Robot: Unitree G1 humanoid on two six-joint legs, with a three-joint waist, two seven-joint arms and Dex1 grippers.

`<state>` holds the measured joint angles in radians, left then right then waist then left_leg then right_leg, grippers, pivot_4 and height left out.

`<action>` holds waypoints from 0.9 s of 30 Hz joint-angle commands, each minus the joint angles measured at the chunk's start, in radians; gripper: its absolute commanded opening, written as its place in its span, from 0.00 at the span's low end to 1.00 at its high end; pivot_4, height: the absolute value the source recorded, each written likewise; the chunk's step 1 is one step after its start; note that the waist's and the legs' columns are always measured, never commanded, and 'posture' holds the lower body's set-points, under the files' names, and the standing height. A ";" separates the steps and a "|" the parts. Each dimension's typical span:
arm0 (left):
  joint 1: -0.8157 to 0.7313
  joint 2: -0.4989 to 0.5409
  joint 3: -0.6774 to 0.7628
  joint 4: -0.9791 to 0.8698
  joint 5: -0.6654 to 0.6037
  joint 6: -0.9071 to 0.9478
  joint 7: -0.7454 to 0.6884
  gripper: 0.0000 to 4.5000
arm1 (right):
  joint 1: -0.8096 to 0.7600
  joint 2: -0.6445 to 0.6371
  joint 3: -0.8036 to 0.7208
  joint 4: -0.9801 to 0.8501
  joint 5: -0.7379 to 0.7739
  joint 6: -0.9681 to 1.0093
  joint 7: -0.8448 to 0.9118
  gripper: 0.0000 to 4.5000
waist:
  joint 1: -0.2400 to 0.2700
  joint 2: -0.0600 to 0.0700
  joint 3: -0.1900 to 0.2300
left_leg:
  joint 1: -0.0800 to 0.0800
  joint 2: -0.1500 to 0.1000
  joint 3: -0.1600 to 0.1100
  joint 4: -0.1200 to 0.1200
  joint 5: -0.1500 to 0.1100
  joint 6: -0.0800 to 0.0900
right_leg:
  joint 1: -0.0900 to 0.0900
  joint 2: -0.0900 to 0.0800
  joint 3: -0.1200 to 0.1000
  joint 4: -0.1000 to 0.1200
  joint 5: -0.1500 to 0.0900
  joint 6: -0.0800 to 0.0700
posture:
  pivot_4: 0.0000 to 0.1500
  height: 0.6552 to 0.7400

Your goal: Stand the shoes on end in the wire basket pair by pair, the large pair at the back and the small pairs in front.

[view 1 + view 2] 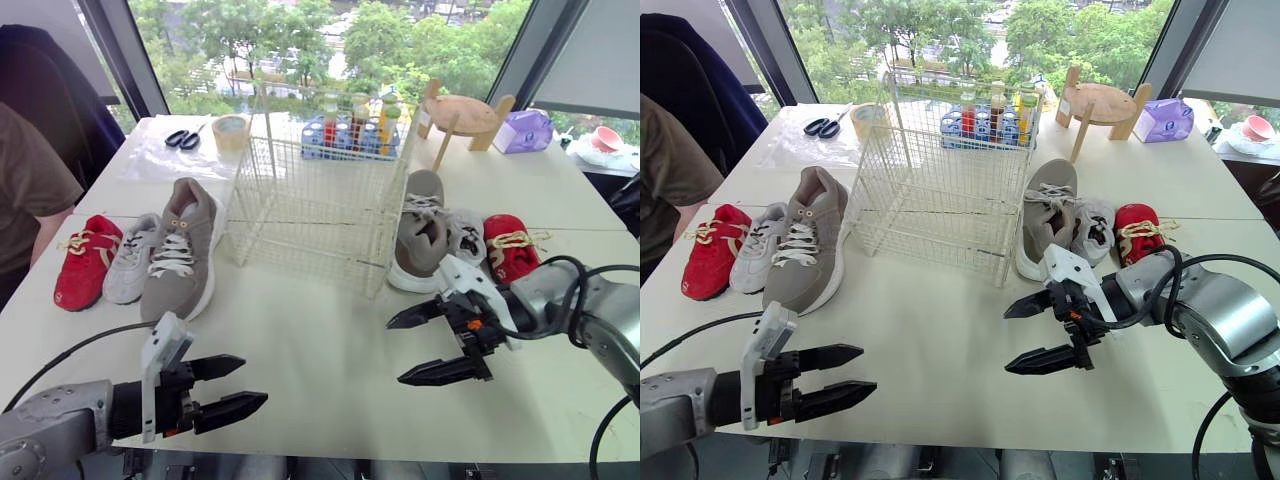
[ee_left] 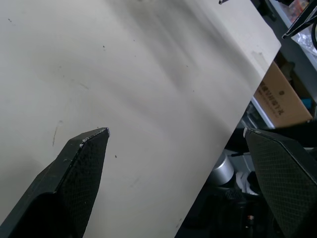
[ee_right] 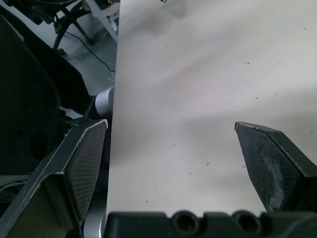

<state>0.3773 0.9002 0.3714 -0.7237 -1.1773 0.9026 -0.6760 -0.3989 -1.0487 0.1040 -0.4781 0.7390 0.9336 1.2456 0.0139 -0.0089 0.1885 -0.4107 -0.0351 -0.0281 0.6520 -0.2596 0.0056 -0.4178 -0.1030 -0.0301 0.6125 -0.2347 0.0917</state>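
Your left gripper [image 1: 252, 382] hovers over the near edge of the table [image 1: 330, 300], fingers spread with nothing between them. Same deal for your right gripper [image 1: 396, 352], wide apart just in front of the right-hand shoes. The wire basket [image 1: 310, 200] sits mid-table, with the left red shoe [image 1: 85, 262], left white shoe [image 1: 130, 258] and left grey shoe [image 1: 182, 245] lying flat on one side, and the right grey shoe [image 1: 422, 232], right white shoe [image 1: 466, 235] and right red shoe [image 1: 510, 248] on the other.

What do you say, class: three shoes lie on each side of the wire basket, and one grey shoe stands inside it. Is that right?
No shoe stands inside. The left eye view shows the wire basket empty; the left grey shoe and the right grey shoe lie outside it. Three shoes do lie on each side.
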 commanded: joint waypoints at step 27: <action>-0.022 -0.004 -0.022 0.014 0.121 -0.055 -0.079 1.00 | 0.023 -0.038 -0.024 -0.030 -0.012 -0.004 -0.001 1.00 | 0.000 0.000 0.000 | 0.000 0.000 0.001 0.000 0.000 0.000 | 0.000 0.000 0.000 0.000 0.000 0.000 | 1.00 1.00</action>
<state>0.3550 0.8919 0.3619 -0.7050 -1.0673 0.8624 -0.7383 -0.3807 -1.0729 0.1072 -0.4800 0.7205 0.9344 1.2361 0.0137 -0.0090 0.1884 -0.4106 -0.0352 -0.0274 0.6523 -0.2595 0.0056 -0.4178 -0.1026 -0.0300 0.6128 -0.2347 0.0917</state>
